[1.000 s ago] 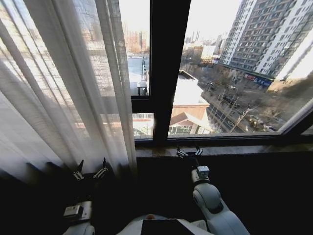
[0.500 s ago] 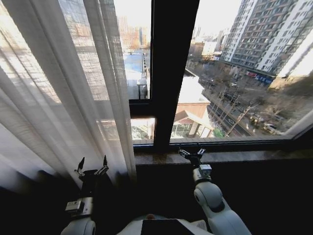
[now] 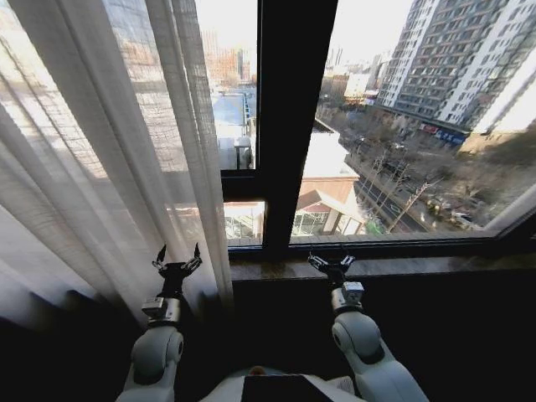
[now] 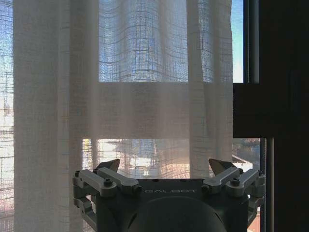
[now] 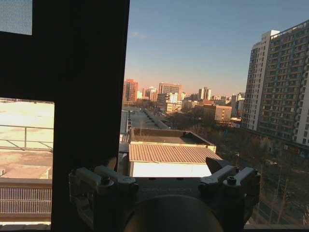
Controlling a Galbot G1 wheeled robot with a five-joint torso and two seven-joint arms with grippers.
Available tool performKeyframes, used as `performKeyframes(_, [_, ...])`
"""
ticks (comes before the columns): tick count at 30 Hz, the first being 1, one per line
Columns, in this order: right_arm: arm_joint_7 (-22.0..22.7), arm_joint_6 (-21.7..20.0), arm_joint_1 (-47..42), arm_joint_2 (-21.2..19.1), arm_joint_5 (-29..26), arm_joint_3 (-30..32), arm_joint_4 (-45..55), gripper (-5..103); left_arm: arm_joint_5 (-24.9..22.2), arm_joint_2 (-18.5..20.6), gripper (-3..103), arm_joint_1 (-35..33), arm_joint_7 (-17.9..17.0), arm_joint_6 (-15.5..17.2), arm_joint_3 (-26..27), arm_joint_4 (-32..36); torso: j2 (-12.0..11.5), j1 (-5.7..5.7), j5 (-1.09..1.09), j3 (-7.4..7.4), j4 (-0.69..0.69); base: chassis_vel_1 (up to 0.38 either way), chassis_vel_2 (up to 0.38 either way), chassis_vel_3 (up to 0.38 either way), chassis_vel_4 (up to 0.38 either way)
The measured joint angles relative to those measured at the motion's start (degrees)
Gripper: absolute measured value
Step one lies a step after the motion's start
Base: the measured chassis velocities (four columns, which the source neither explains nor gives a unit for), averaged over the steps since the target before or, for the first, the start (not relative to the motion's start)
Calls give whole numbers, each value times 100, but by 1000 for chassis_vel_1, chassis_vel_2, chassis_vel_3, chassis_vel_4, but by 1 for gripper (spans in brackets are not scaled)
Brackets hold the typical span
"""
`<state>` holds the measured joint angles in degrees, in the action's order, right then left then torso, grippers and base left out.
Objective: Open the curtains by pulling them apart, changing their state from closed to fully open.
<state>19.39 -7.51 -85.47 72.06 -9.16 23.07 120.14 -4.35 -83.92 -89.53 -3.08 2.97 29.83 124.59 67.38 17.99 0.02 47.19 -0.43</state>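
Observation:
A sheer white pleated curtain hangs over the left part of the window, its inner edge near the black centre post. The left wrist view looks straight at this curtain, close in front. My left gripper is open, raised in front of the curtain's lower inner edge, with nothing between its fingers. My right gripper is open at the window sill, facing bare glass right of the post; its fingers hold nothing.
A thick black window post runs down the middle, with a crossbar to its left. A stone sill runs along the bottom of the window, above a dark wall. City buildings lie beyond the glass.
The left arm has risen and reached forward toward the curtain's lower edge. The camera view shifted slightly. The right gripper has barely moved.

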Motion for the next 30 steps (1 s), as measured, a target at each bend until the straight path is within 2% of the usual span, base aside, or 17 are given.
performKeyframes(9, [97,52,-34,14,3,149,-4,100,64,356,100,491,-35,232,-351,-384,0,-1,-1,0,-1,0,0,0,0])
performKeyframes(11, [156,130,-20,48,5,156,-21,100,46,404,100,704,-141,350,-495,-496,0,0,0,0,0,0,0,0,0])
performKeyframes(23, [228,289,17,80,9,184,-123,100,17,306,100,1498,-458,407,-909,-1233,0,0,0,0,0,0,0,0,0])
performKeyframes(24, [232,293,17,79,9,192,-123,100,17,294,103,1541,-475,401,-910,-1268,0,0,0,0,0,0,0,0,0])
performKeyframes(26, [244,309,18,55,9,228,-123,100,16,223,95,1762,-641,394,-927,-1368,0,0,0,0,-1,0,0,0,0])
performKeyframes(28, [245,317,20,36,8,236,-123,100,15,210,95,1808,-663,403,-933,-1382,0,0,0,0,-1,0,0,0,0])
performKeyframes(30, [246,324,33,-5,5,243,-102,100,9,198,85,1923,-670,434,-938,-1436,0,0,0,0,-1,0,0,0,0])
